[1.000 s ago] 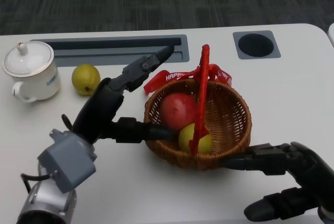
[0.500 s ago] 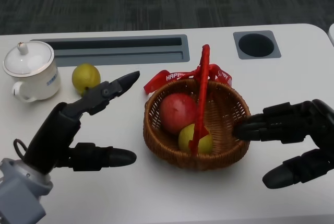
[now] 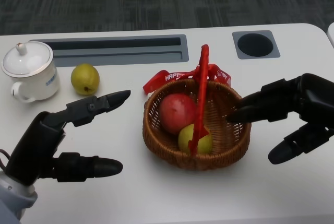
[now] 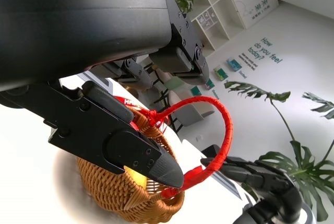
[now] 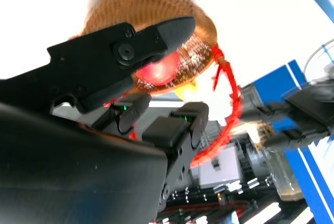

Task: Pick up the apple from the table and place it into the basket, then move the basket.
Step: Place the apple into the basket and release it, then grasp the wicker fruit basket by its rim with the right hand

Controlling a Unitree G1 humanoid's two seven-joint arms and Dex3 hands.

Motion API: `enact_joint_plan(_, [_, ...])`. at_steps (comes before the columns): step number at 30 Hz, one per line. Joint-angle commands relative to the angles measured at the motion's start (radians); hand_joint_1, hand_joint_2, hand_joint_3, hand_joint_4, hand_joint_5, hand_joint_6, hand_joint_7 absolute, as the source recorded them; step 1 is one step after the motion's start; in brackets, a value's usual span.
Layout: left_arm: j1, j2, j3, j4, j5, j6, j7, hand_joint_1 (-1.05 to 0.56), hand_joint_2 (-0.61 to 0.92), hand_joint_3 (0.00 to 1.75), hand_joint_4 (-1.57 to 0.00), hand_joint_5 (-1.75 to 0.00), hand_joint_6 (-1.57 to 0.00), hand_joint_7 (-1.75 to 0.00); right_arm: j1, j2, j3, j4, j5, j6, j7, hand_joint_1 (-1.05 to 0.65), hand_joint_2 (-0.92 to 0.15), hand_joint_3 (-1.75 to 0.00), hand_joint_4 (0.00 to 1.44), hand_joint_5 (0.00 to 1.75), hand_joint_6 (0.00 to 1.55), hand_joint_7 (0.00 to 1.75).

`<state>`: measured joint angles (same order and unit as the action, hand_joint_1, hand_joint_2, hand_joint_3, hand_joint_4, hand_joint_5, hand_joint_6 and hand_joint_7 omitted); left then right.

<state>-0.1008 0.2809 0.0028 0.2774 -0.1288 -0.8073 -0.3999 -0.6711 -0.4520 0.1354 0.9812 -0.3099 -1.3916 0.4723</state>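
Note:
A round wicker basket (image 3: 229, 140) with a red hoop handle (image 3: 202, 88) stands mid-table. Inside it lie a red apple (image 3: 177, 110) and a smaller yellow-green fruit (image 3: 190, 138). My left hand (image 3: 57, 143) hovers left of the basket, fingers spread, holding nothing. My right hand (image 3: 289, 112) is at the basket's right side, fingers apart, one fingertip reaching the rim. The left wrist view shows the basket (image 4: 117, 195) and handle (image 4: 216, 135) beyond my fingers (image 4: 120, 145). The right wrist view shows the basket (image 5: 151, 10) with the apple (image 5: 159, 70) inside.
A yellow-green fruit (image 3: 85, 78) lies on the table at the left, beside a white lidded mug (image 3: 28, 71). A grey slot (image 3: 115, 49) and a round recess (image 3: 255, 44) run along the table's far side. The table's front edge is close to my hands.
My left hand has pulled back from the basket toward the lower left. My right hand has moved from the front edge to the basket's right rim.

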Motion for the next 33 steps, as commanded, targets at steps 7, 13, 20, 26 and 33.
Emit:
enact_joint_plan(7, [0.043, 0.007, 0.005, -0.033, -0.009, 0.005, -0.013, -0.63, 0.76, 0.0, -0.66, -0.04, -0.65, -0.02, -0.206, -0.072, 0.152, 0.122, -0.457, 0.098, -0.391, -0.74, -0.92, -0.01, 0.71, 0.01, 0.64, 0.01])
enact_joint_plan(13, [0.057, -0.005, 0.0, -0.042, -0.004, 0.008, -0.007, -0.63, 0.76, 0.0, -0.65, -0.02, -0.65, -0.01, -0.297, -0.066, 0.34, 0.182, -0.68, 0.183, -0.703, -0.78, -0.92, -0.05, 0.69, 0.0, 0.62, 0.0])
enact_joint_plan(20, [0.072, -0.025, -0.002, -0.051, -0.001, -0.001, -0.004, -0.62, 0.76, 0.0, -0.66, -0.02, -0.65, -0.01, -0.36, -0.034, 0.592, 0.226, -0.89, 0.263, -0.999, -0.8, -0.92, -0.08, 0.69, 0.01, 0.61, 0.01])
enact_joint_plan(26, [0.09, -0.042, 0.002, -0.069, 0.015, -0.001, 0.01, -0.63, 0.77, 0.0, -0.67, -0.02, -0.66, -0.01, -0.394, 0.018, 0.779, 0.274, -1.002, 0.342, -1.202, -0.83, -0.92, -0.09, 0.7, 0.02, 0.62, 0.01])
enact_joint_plan(33, [0.094, -0.066, 0.001, -0.067, 0.02, -0.013, 0.018, -0.62, 0.76, 0.0, -0.69, -0.02, -0.67, -0.01, -0.424, 0.06, 0.925, 0.302, -1.047, 0.392, -1.301, -0.81, -0.92, -0.09, 0.72, 0.02, 0.62, 0.01])
